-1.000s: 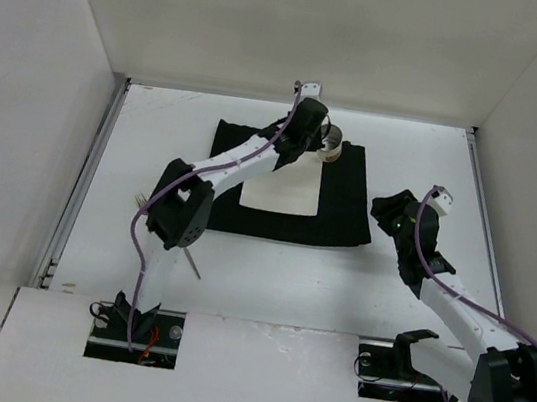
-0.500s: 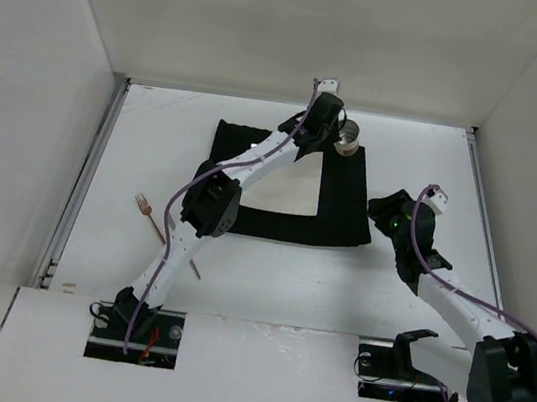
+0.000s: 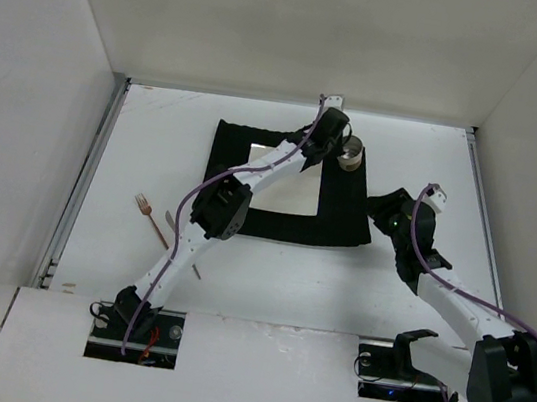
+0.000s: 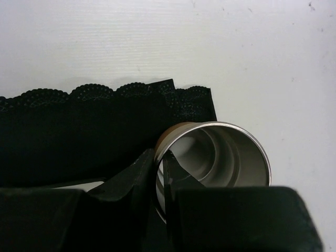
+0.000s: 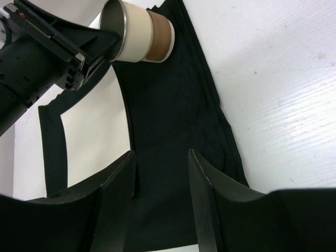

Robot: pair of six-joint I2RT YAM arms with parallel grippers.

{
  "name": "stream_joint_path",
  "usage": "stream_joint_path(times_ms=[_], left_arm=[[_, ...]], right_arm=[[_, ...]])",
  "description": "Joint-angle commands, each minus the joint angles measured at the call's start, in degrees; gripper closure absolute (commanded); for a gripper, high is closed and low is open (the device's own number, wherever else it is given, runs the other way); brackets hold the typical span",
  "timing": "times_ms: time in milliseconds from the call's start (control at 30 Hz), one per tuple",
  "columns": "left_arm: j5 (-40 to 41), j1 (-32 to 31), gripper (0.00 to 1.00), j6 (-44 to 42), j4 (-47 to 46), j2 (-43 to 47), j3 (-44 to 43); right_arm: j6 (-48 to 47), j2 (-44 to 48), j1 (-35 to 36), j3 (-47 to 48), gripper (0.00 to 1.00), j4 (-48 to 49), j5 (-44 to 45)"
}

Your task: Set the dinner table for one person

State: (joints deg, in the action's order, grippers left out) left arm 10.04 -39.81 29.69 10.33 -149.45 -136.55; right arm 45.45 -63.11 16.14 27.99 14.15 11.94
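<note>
Dinner table (image 3: pixel 408 283), under both arms; carries near its far edge a black mat (image 3: pixel 342 217) with a plate (image 3: pixel 294 197). On the mat's far right corner, a steel cup (image 3: pixel 352 154), upright. Left gripper (image 4: pixel 159 157) astride its rim; cannot tell if clamped. Right gripper (image 5: pixel 163 194) apart, empty, over the mat's right edge.

No legible text, labels, brand marks or nos. in any view.
</note>
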Motion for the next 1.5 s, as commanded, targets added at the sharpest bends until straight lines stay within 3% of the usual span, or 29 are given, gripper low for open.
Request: stream_joint_path(times_ms=[0,333,533,700,867,1067,1200,1267,1333,1467], left_arm=[[-1.34,-0.40,0.86,0.54,-1.62,0.82,-2.93],[-1.52,-0.31,0.67,1.33,-4.17,2.66,-0.57],[-1.25,-0.31,0.54,0.63,-10.93,12.14,9.01],[-0.90,0.74,0.51,0.02,-14.36,23.73,16.82],[1.64,1.98,0.51,-0.42,-20.07,39.20,33.77],[11.29,2.24,0.59,0.45,-23.25,61.34,66.35],[20.96,1.54,0.74,3.17,-13.53,75.68,83.79],[24.83,1.62,0.86,6.50,-0.46,83.32,88.81],[26.95,1.36,0.91,9.67,10.09,88.25,91.80],[26.96,-0.30,0.90,19.15,24.45,94.68,97.95]], right_arm=[[0.52,0.18,0.16,0.23,0.50,3.34,-0.87],[0.78,0.97,0.16,-0.30,0.50,3.51,-1.31],[0.78,0.62,0.16,-0.21,0.50,3.51,-1.14],[0.78,0.88,0.16,-0.30,0.50,3.95,-1.31],[0.78,1.50,0.16,-0.65,0.50,4.30,-1.31],[0.78,0.98,0.16,-0.83,0.55,4.92,-1.22],[0.25,0.10,0.25,-0.30,0.75,4.92,-1.31],[0.08,-0.26,0.60,0.14,0.82,4.75,-1.75],[-0.01,-0.43,1.21,0.31,0.84,4.92,-2.45],[-0.45,-1.22,2.09,0.66,0.84,4.92,-1.93]])
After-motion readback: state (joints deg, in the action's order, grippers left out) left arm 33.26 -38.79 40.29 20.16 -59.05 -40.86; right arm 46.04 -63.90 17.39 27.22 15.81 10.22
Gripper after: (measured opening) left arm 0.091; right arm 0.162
